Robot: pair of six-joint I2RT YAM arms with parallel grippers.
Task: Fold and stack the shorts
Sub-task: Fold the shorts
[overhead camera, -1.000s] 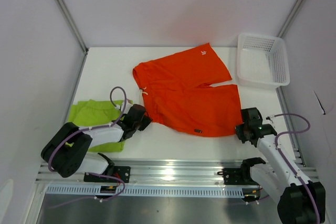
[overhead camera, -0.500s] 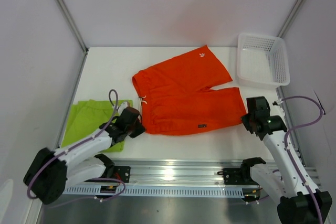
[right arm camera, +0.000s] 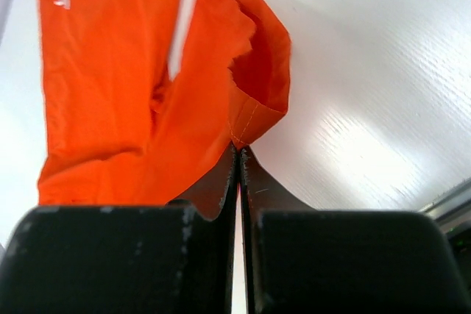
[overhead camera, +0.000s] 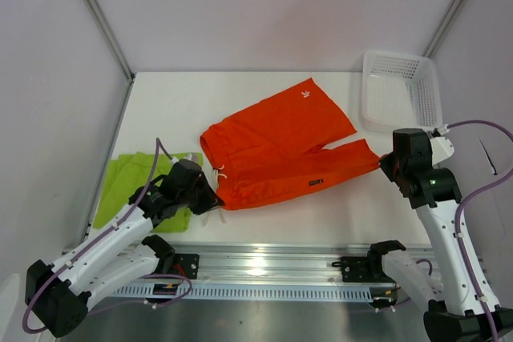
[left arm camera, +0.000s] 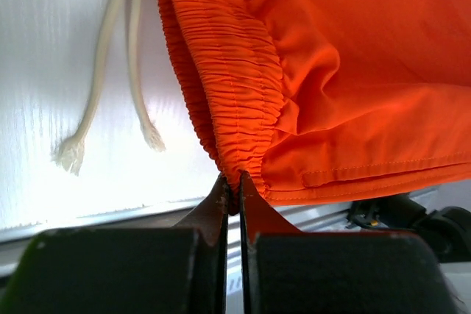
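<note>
The orange-red shorts [overhead camera: 276,146] hang stretched between my two grippers above the middle of the table, near edge lifted, white logo at the far leg. My left gripper [overhead camera: 210,202] is shut on the elastic waistband [left arm camera: 235,108], with the white drawstrings [left arm camera: 110,71] dangling beside it. My right gripper [overhead camera: 387,164] is shut on the hem corner of the near leg [right arm camera: 246,126]. The lime green shorts [overhead camera: 136,186] lie folded at the left, partly hidden under my left arm.
A white mesh basket [overhead camera: 413,90] stands at the back right, just beyond my right gripper. Grey walls close in the table on both sides. A metal rail [overhead camera: 264,266] runs along the near edge.
Both grippers have risen and the right one has moved away from the near edge, lifting the near edge of the orange-red shorts. The fabric has gone from lying flat to being pulled taut between them.
</note>
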